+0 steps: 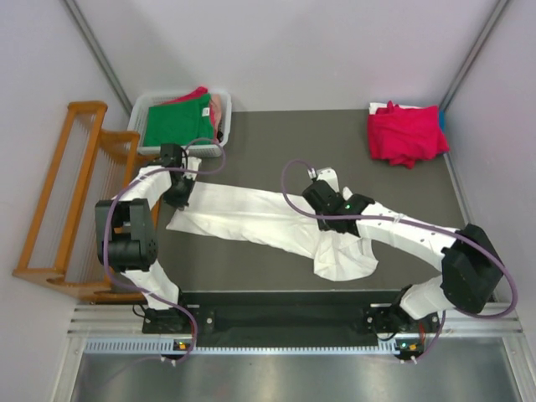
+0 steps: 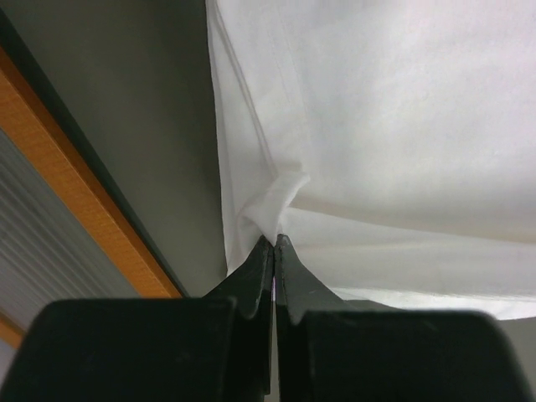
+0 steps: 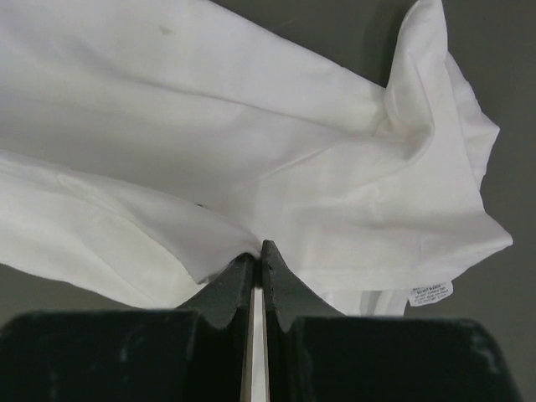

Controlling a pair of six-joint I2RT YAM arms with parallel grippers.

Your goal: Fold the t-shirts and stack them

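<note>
A white t-shirt [image 1: 251,218] lies stretched in a long band across the dark table, its bunched end [image 1: 345,255] toward the right arm. My left gripper [image 1: 178,201] is shut on a pinched fold at the shirt's left end; in the left wrist view the gripper [image 2: 275,241] nips white cloth [image 2: 402,126]. My right gripper [image 1: 319,209] is shut on the shirt's other end; in the right wrist view the gripper [image 3: 258,249] bites an edge of the cloth [image 3: 251,126]. A bright green t-shirt [image 1: 176,121] tops the basket, red ones [image 1: 219,107] beside it. A crimson pile [image 1: 406,134] sits back right.
The white slatted basket [image 1: 224,134] stands at the back left corner. An orange wooden rack [image 1: 67,193] runs along the table's left side, its rail [image 2: 92,209] close to the left gripper. A care label [image 3: 431,293] shows on the shirt.
</note>
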